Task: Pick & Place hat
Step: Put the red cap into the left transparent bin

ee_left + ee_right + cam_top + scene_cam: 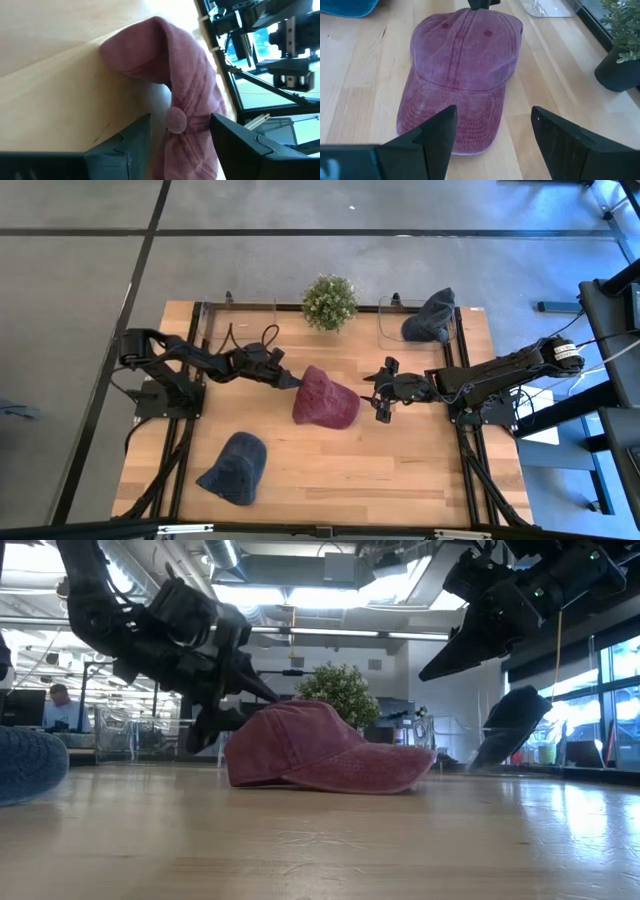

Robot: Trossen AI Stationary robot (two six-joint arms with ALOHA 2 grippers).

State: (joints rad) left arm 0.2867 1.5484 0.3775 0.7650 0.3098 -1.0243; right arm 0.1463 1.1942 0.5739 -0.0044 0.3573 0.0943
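The maroon cap (325, 398) lies near the table's middle on its brim and lower rim, with the brim (451, 117) pointing toward the right arm. My left gripper (293, 381) is open at the cap's rear. Its fingers (127, 145) stand on either side of the crown around the top button (176, 120). My right gripper (381, 392) is open and hangs above the table just right of the brim, touching nothing. In the low view the cap (320, 748) sits flat, with the left gripper (232, 710) behind it. My left gripper comes at the cap's crown (195, 100) level from the table's left, one finger on each side of it. The cloth reaches up to one finger (225, 135), but I cannot tell whether it touches. The cap lies flat on the table.
A blue cap (235, 468) lies near the table's near left corner. A dark cap (430, 315) leans in a clear bin (392, 330) at the far right. A potted plant (329, 302) stands at the far edge. Bare wood lies in front of the maroon cap.
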